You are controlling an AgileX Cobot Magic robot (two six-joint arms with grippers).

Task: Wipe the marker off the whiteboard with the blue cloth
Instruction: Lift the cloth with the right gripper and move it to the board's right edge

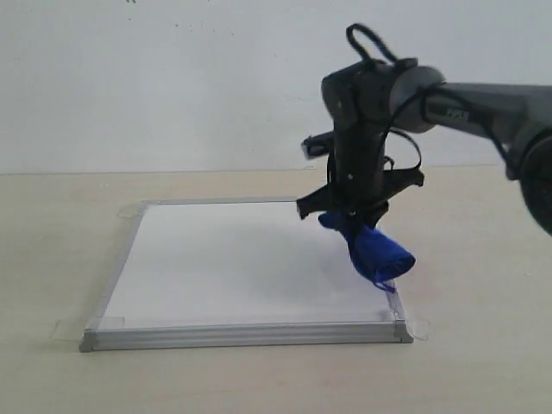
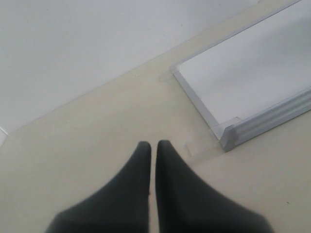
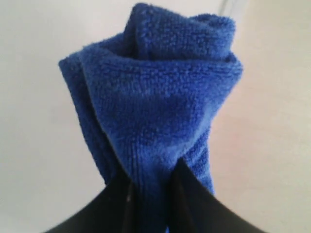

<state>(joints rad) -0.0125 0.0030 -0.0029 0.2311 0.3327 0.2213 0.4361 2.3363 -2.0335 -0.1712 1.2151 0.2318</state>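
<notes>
The whiteboard (image 1: 224, 259) lies flat on the table, white with a silver-grey frame. No marker shows on its surface in any view. My right gripper (image 1: 352, 216) hangs over the board's right part, shut on the bunched blue cloth (image 1: 376, 253), whose lower end hangs in the air near the board's front right corner. In the right wrist view the blue cloth (image 3: 155, 102) fills the middle, pinched between the dark fingers (image 3: 119, 194). My left gripper (image 2: 153, 144) is shut with nothing in it, over bare table beside a corner of the whiteboard (image 2: 252, 73).
The beige table (image 1: 60, 241) runs around the board on all sides. A white wall (image 1: 172, 78) stands behind it. Clear tape tabs (image 1: 67, 329) hold the board's corners. The right arm (image 1: 483, 108) reaches in from the right edge.
</notes>
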